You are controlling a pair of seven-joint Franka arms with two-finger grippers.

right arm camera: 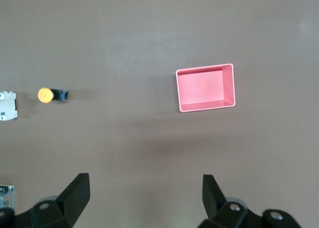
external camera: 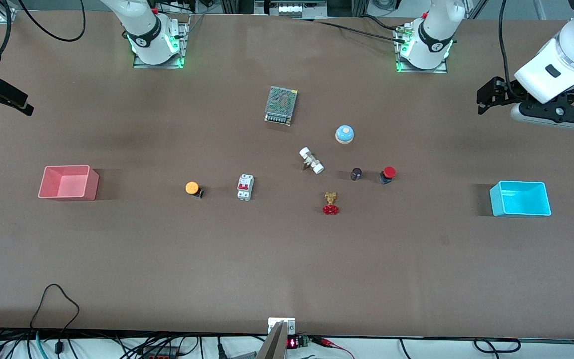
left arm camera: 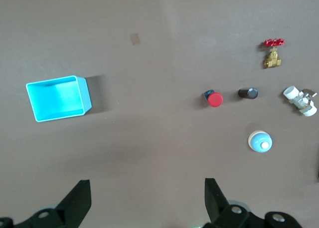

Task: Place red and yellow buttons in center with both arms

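The red button [external camera: 388, 174] lies on the brown tabletop [external camera: 287, 249], toward the left arm's end of the middle cluster; it also shows in the left wrist view [left arm camera: 214, 99]. The yellow button [external camera: 193, 188] lies toward the right arm's end, and shows in the right wrist view [right arm camera: 46, 95]. My left gripper [external camera: 489, 95] is open and empty, high over the tabletop at the cyan bin's end; its jaws stand wide apart in the left wrist view [left arm camera: 148, 198]. My right gripper [external camera: 10, 99] is open and empty over the table's other end [right arm camera: 146, 195].
Pink bin [external camera: 68, 182] at the right arm's end, cyan bin [external camera: 520, 199] at the left arm's end. Mid-table: mesh power supply [external camera: 281, 105], blue bell [external camera: 345, 133], white fitting [external camera: 311, 160], dark cylinder [external camera: 356, 173], brass valve [external camera: 331, 204], circuit breaker [external camera: 245, 187].
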